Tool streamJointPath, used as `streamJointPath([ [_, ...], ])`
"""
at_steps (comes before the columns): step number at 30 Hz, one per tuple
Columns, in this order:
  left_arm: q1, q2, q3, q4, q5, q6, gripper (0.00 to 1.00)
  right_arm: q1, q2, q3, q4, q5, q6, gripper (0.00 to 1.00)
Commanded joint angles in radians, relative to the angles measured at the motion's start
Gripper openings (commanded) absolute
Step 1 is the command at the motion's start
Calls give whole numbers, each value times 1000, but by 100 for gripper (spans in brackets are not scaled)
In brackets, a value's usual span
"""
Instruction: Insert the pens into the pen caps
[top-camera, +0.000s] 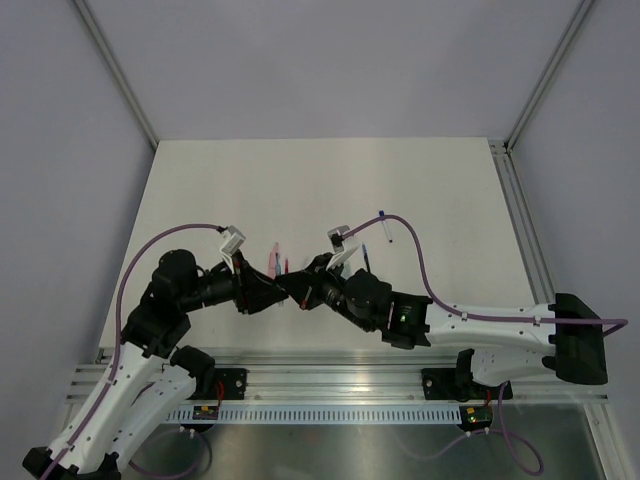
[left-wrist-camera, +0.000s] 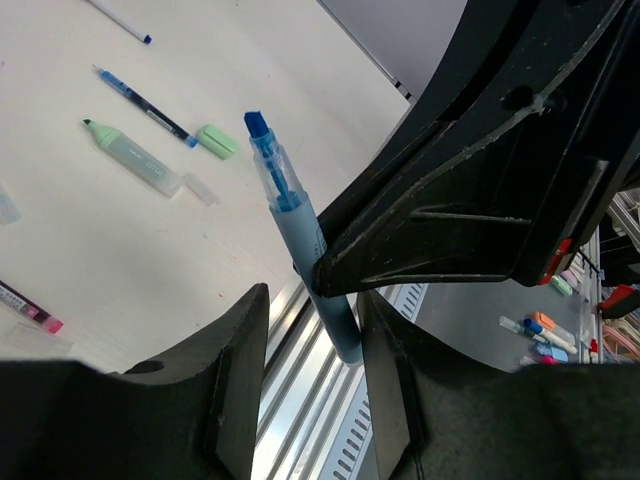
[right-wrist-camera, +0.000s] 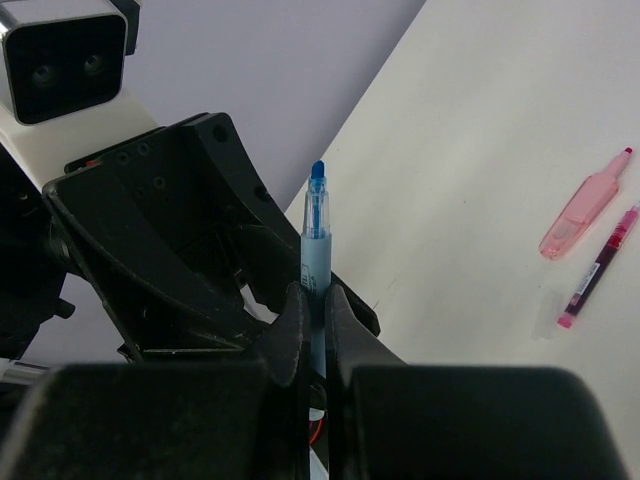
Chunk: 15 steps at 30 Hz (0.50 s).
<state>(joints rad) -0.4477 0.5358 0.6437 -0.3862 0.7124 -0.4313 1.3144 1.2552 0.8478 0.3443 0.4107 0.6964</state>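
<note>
Right gripper fills the foreground of its own wrist view, its two fingers pressed together on the barrel of a blue pen. The pen lies about level in the pinch, held clear of the table. It has a pale blue body, a clear neck and a blue tip at the far end.

Left gripper meets it head-on. Its jaws are spread, one on each side of the pen's near end, and they are not clamped. The pen looks close to one finger, but I cannot tell whether it touches. Both tools come together above the table's near edge, between the two arm bases.

Further out, the other pieces lie flat on the table:
- A pink cap lies just beside a dark red pen, the two apart.
- A light green cap lies near a small green piece.
- A dark blue pen lies close by.
- A white pen lies beyond that.

The task looks only partly done. The blue tip showing through the clear neck suggests this pen may be seated in its tube, though that is a judgement. The red, dark blue and white pens lie loose outside any cap, so most of the inserting is left. Whether the pink and green tubes already hold something is not clear.
</note>
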Motion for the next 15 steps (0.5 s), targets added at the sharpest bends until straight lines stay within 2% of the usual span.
streamJointPath([
  [1,4,-8,-7,49,13,0,40,20,4,11,76,54,17,0],
  [2,4,-8,-7,47,10,2,38,19,6,10,78,50,18,0],
  [3,4,-11,-6,47,6,5,28,22,9,8,78,48,20,0],
  [7,4,-23,-1,38,-14,9,2,23,6,-1,75,48,23,0],
  [10,4,-28,2,29,-27,16,0,23,-3,7,53,39,8,5],
  [12,4,-36,5,14,-53,23,0,25,-20,36,-19,24,-15,20],
  [15,4,-45,19,-16,-128,35,0,22,-39,111,-189,23,-38,36],
])
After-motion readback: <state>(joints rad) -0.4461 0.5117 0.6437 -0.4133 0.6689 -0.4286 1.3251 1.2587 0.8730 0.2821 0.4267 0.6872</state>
